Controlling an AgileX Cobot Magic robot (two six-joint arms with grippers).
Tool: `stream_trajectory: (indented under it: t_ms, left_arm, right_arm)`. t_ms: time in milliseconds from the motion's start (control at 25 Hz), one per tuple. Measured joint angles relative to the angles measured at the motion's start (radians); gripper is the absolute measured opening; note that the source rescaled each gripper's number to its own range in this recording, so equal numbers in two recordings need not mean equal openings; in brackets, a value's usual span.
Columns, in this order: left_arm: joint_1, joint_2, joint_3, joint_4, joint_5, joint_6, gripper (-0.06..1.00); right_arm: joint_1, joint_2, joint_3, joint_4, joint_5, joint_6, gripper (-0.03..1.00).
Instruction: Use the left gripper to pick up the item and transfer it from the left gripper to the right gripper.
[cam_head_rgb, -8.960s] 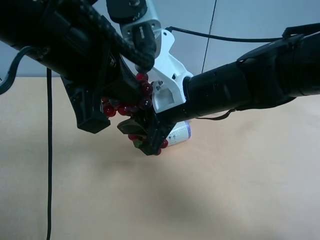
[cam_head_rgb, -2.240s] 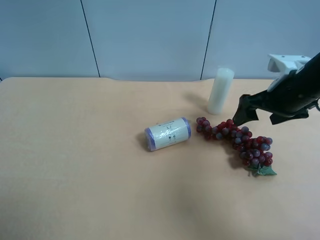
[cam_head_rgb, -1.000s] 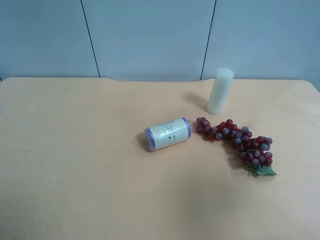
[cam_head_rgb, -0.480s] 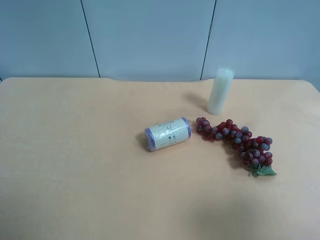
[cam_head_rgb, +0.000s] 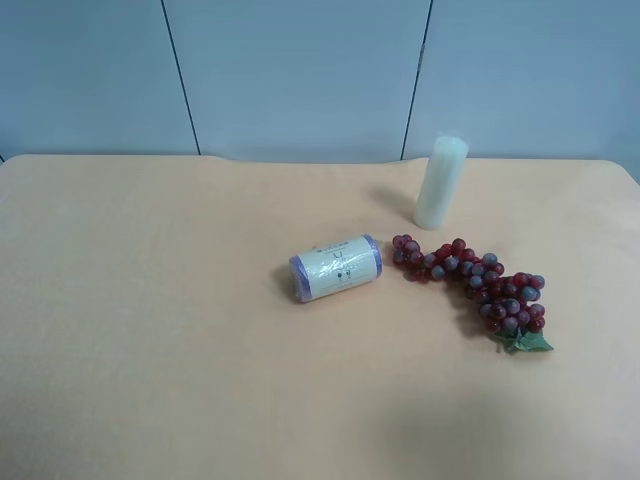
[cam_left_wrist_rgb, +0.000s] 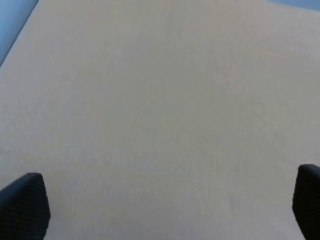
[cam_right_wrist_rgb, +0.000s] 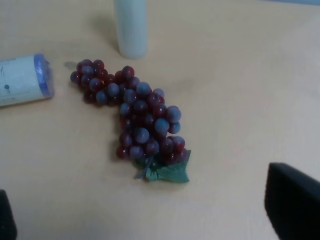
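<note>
The bunch of dark red and purple grapes (cam_head_rgb: 470, 283) with a small green leaf lies on the tan table (cam_head_rgb: 150, 320), right of centre. No arm shows in the exterior high view. In the right wrist view the grapes (cam_right_wrist_rgb: 137, 117) lie flat, apart from the right gripper (cam_right_wrist_rgb: 147, 210). That gripper is open and empty, with only its black fingertips (cam_right_wrist_rgb: 292, 202) at the frame edges. The left gripper (cam_left_wrist_rgb: 165, 195) is open and empty over bare table, with its ridged fingertips (cam_left_wrist_rgb: 24, 202) far apart at the frame edges. No grapes show in the left wrist view.
A wrapped roll with purple ends (cam_head_rgb: 336, 267) lies just left of the grapes; it also shows in the right wrist view (cam_right_wrist_rgb: 22, 80). A pale upright candle (cam_head_rgb: 440, 182) stands behind the grapes, also in the right wrist view (cam_right_wrist_rgb: 131, 27). Blue wall panels stand behind the table.
Nine seconds ago both arms held the grapes together in the air. The grapes then lay on the table and the arm at the exterior high view's right withdrew. Nothing moved in the last second.
</note>
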Motion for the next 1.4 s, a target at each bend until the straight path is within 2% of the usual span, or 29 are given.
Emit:
stream_trajectory:
  t_ms: [520, 840, 1400]
  left_arm:
    - [0.000, 0.000, 0.000, 0.000, -0.001, 0.000, 1.00]
    - [0.000, 0.000, 0.000, 0.000, -0.001, 0.000, 1.00]
    - [0.000, 0.000, 0.000, 0.000, -0.001, 0.000, 1.00]
  right_arm:
    - [-0.003, 0.000, 0.000, 0.001, 0.000, 0.000, 1.00]
    - [-0.101, 0.000, 0.000, 0.002, 0.000, 0.000, 1.00]
    - [-0.102, 0.000, 0.000, 0.003, 0.000, 0.000, 1.00]
